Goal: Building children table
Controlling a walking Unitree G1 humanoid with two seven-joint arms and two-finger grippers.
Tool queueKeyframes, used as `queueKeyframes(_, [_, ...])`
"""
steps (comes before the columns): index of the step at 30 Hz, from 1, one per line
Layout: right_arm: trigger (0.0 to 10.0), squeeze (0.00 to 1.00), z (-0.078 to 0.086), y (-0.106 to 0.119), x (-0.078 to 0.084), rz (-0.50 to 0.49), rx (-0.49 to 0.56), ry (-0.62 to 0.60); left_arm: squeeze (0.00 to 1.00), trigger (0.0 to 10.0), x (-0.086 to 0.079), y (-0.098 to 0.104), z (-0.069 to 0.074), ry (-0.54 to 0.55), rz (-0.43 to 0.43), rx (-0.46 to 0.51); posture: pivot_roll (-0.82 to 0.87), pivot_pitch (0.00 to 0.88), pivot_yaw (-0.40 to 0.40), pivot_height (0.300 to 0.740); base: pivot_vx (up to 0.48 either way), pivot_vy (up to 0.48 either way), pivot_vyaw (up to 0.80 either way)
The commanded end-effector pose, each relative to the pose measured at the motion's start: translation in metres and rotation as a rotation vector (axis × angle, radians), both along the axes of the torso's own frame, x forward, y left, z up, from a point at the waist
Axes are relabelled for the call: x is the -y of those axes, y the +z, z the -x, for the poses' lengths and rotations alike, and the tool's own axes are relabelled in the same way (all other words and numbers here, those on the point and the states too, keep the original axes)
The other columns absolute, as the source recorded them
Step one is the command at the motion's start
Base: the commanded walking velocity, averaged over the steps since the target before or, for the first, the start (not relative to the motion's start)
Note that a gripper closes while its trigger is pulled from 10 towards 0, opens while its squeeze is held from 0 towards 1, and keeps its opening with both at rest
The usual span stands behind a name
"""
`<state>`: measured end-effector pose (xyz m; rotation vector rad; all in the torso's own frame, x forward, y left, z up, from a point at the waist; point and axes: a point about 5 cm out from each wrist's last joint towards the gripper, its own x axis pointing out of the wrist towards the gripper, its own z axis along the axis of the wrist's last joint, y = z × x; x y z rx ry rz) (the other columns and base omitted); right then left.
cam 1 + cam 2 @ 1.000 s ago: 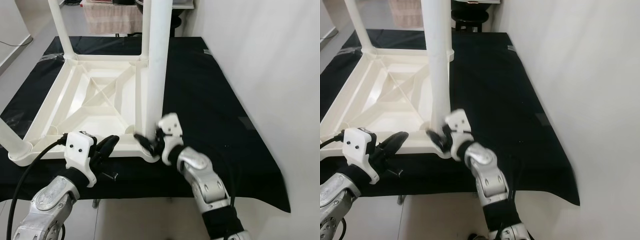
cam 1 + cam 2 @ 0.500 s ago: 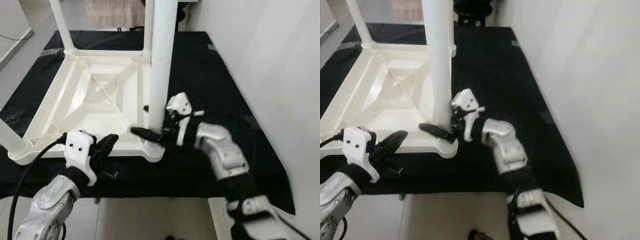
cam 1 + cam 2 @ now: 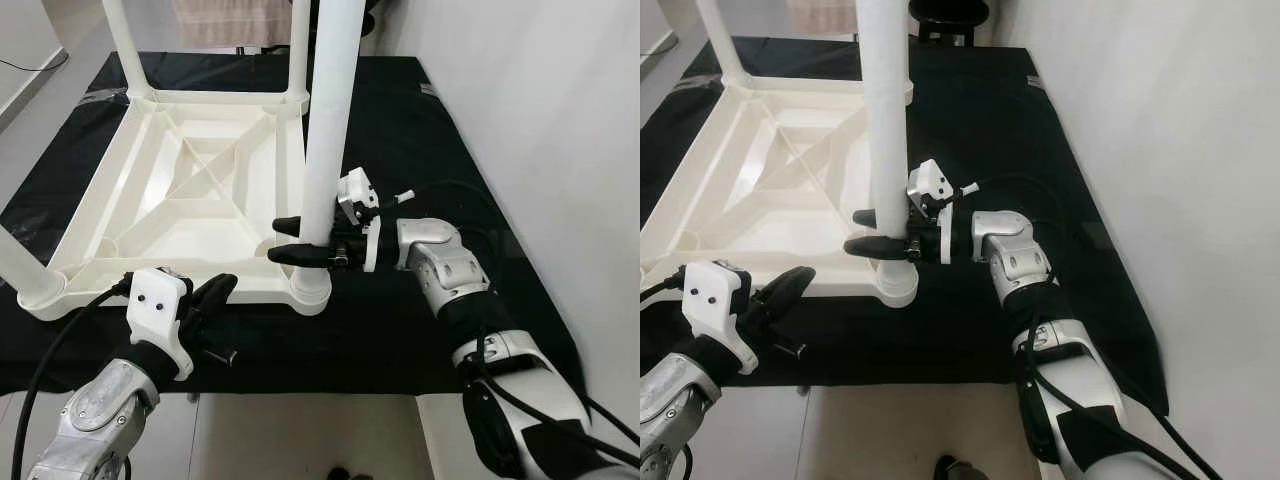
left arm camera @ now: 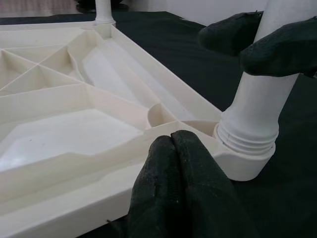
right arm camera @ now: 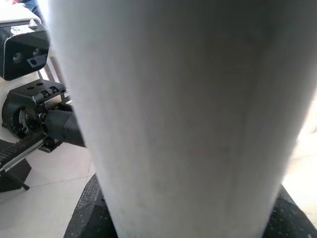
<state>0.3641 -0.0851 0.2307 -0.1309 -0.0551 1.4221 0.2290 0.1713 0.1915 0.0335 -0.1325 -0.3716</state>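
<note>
Nearest the robot, the left gripper [image 3: 215,295] rests with its two black fingers pressed together, holding nothing, their tips against the near edge of the upturned tabletop [image 3: 185,205], just beside the near-right corner socket [image 3: 311,290]. The tabletop lies underside-up on a black cloth [image 3: 420,150], its ribbed hollows bare, with nothing lying in them.

Rising from that corner socket is the near leg [image 3: 328,130], a thick white tube standing upright. The right gripper [image 3: 290,240] reaches in from the right and straddles this leg a little above the socket, one finger on either side of the tube; the fingers sit close against it, so it appears to be clasped, though how firmly cannot be told.

The step in hand looks to be seating or screwing this leg home. A threaded collar shows at its foot, so the grip probably wants to stay square to the tube while it turns, with the left gripper bracing the tabletop against twisting.

Beyond the socket, other legs [image 3: 128,50] stand at the far corners, and one more at the near-left corner.
</note>
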Motion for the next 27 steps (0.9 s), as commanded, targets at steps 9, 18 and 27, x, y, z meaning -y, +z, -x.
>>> queueKeyframes(9, [0.0, 0.00, 0.000, -0.024, 0.051, -0.048, 0.008, -0.379, 0.00, 10.0, 0.001, 0.000, 0.001, -0.009, 0.011, -0.007, 0.11, 0.217, -0.109, 0.740, 0.000, 0.000, 0.00])
queueKeyframes(18, [0.0, 0.00, 0.054, -0.085, -0.008, 0.077, -0.042, -0.891, 0.00, 10.0, -0.008, -0.002, -0.012, -0.001, -0.005, -0.008, 0.08, 0.174, -0.064, 0.740, 0.000, 0.000, 0.00])
queueKeyframes(27, [10.0, 1.00, 0.044, -0.073, -0.019, 0.026, -0.085, -0.801, 0.00, 10.0, -0.009, -0.004, -0.019, 0.025, -0.005, 0.002, 0.09, 0.149, -0.093, 0.740, 0.000, 0.000, 0.00])
